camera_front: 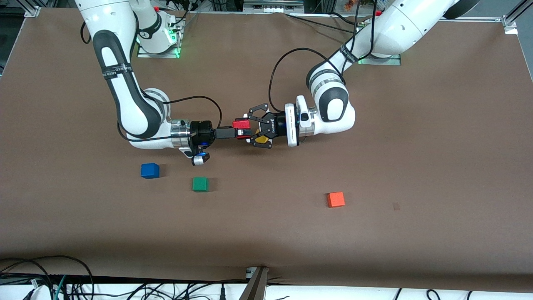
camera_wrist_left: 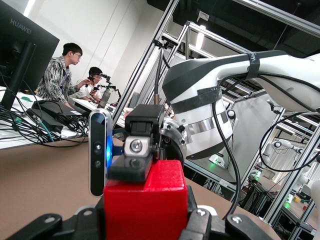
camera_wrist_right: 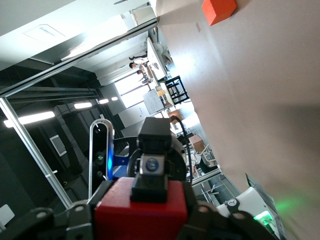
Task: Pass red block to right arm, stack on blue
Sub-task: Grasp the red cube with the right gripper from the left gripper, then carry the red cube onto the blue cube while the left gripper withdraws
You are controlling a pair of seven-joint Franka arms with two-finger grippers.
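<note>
The red block (camera_front: 240, 123) is held in the air over the middle of the table, between both grippers. My left gripper (camera_front: 247, 128) is shut on its two side faces; in the left wrist view the block (camera_wrist_left: 145, 205) fills the space between the jaws. My right gripper (camera_front: 237, 132) is closing on its top and bottom faces, and one of its fingers (camera_wrist_left: 131, 167) lies over the top of the block. The block also shows in the right wrist view (camera_wrist_right: 142, 217). The blue cube (camera_front: 150, 171) sits on the table, nearer the front camera than the right gripper.
A green cube (camera_front: 200, 184) sits beside the blue cube, slightly nearer the front camera. An orange cube (camera_front: 335, 199) lies toward the left arm's end and also shows in the right wrist view (camera_wrist_right: 219, 10). A yellow block lies on the table beneath the left gripper. The brown table (camera_front: 416, 166) is bare elsewhere.
</note>
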